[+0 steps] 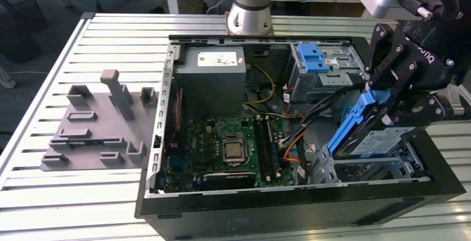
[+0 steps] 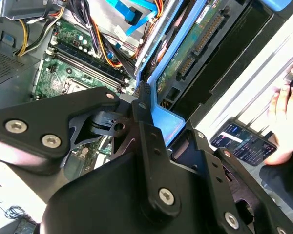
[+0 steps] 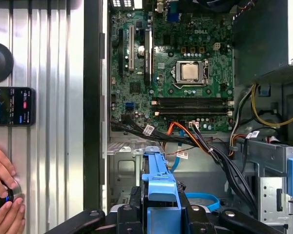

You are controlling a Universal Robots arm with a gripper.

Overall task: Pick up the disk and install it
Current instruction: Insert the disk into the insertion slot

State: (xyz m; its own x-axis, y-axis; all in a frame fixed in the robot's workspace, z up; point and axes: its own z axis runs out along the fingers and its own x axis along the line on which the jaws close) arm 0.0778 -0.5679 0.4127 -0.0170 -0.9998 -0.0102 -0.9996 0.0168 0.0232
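The jaws of my gripper (image 1: 381, 104) clamp the blue frame of the disk (image 1: 374, 142), holding it tilted just above the drive cage (image 1: 368, 172) in the computer case (image 1: 294, 210), toward the worktop (image 1: 44, 197) edge at the exterior view's right. I judge the installing step is in hand; seating calls for squaring the disk to the cage.

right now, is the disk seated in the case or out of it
Out, not seated: the disk hangs tilted in the gripper, its lower end at the drive cage.

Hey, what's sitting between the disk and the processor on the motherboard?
In the first wrist view, a bundle of black and orange cables and the memory slots lie between the disk and the processor.
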